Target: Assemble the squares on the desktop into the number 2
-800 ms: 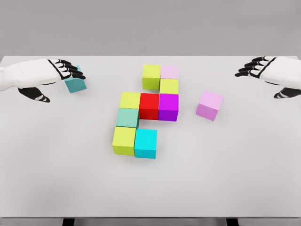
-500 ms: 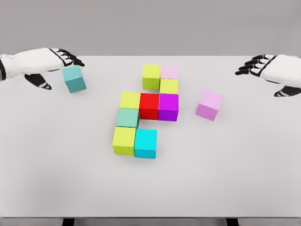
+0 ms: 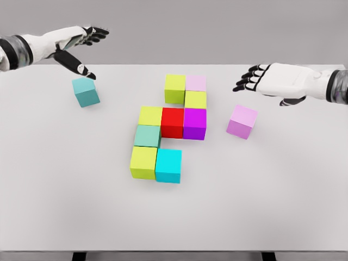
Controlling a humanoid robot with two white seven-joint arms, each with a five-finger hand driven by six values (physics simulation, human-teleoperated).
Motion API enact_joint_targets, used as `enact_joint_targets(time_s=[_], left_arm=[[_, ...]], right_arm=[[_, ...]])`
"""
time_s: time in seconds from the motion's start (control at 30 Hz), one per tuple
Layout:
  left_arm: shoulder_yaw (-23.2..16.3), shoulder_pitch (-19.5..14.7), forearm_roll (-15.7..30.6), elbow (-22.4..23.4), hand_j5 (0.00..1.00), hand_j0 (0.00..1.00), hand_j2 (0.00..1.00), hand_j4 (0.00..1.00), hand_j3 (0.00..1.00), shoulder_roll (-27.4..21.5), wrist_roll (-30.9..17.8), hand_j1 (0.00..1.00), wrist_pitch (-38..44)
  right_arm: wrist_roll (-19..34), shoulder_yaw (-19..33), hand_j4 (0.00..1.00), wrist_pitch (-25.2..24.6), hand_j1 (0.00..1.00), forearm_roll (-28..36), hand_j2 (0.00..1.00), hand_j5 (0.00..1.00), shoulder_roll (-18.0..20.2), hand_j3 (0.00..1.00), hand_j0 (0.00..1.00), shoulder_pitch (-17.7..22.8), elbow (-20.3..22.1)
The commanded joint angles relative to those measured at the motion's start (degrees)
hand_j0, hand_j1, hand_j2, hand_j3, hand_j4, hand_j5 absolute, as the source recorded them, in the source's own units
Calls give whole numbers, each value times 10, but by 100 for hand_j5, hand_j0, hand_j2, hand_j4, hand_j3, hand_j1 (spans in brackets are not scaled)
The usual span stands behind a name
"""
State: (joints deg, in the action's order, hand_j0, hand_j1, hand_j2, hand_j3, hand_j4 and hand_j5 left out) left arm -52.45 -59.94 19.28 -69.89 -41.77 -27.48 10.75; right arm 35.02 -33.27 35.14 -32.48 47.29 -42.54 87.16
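The left hand (image 3: 73, 43) hangs above the far left part of the white bench (image 3: 272, 196), its fingers (image 3: 97, 32) spread apart and holding nothing, the thumb pointing down. Just below that thumb tip, and seemingly apart from it though the gap is hard to judge from this angle, a loose teal cube (image 3: 86, 91) sits on the bench, turned slightly askew.

The right hand (image 3: 274, 81) reaches in over the far right of the bench, its fingers (image 3: 247, 80) also apart and empty, pointing toward the middle. Below and a little inward of its palm lies a loose lilac cube (image 3: 242, 122), rotated a little and clear of the hand.

Between the two hands, well apart from the fingers of both, stands the joined group of cubes. At its far end a lime cube (image 3: 175, 88) touches a pale pink cube (image 3: 196, 83), with a yellow-green cube (image 3: 196, 100) just nearer than the pink one. The next row runs yellow-green cube (image 3: 150, 116), red cube (image 3: 172, 123), magenta cube (image 3: 194, 124), side by side. A sea-green cube (image 3: 147, 136) sits under the left end of that row, and nearest the camera a lime-yellow cube (image 3: 143, 162) touches a cyan cube (image 3: 168, 166).
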Motion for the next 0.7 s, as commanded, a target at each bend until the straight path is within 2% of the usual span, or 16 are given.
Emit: enact_joint_targets(time_s=[0.0,0.07,0.1,0.3,0.37,0.43,0.67], left_arm=[[-41,-1,4,-15,100,100,100,100,100,14,48,100,200],[-84,-4,-9,-2,100,100,100,100,100,26,158,100,233],[-85,-3,-8,-3,100,100,100,100,100,32,178,100,243],[-96,-1,1,1,100,100,100,100,100,43,209,100,243],[-119,-1,1,1,100,100,100,100,100,42,210,100,243],[-132,-1,1,1,100,100,100,100,100,42,240,100,243],[-156,-1,0,10,100,100,100,100,100,42,240,100,243]], right_arm=[[0,-22,100,-1,100,-26,100,100,-10,100,100,-1,-5],[0,-39,100,-1,100,-26,100,100,-14,100,100,-4,-5],[0,-48,100,-1,100,-26,100,100,-18,100,100,-4,-5],[0,-58,100,-1,100,-26,100,100,-28,100,100,-6,-6],[0,-66,100,-1,100,-26,100,100,-29,100,100,-7,-6],[0,-69,100,-1,100,-27,100,100,-28,100,100,-7,-6],[0,-69,100,-1,100,-48,100,100,-45,100,100,-15,-38]])
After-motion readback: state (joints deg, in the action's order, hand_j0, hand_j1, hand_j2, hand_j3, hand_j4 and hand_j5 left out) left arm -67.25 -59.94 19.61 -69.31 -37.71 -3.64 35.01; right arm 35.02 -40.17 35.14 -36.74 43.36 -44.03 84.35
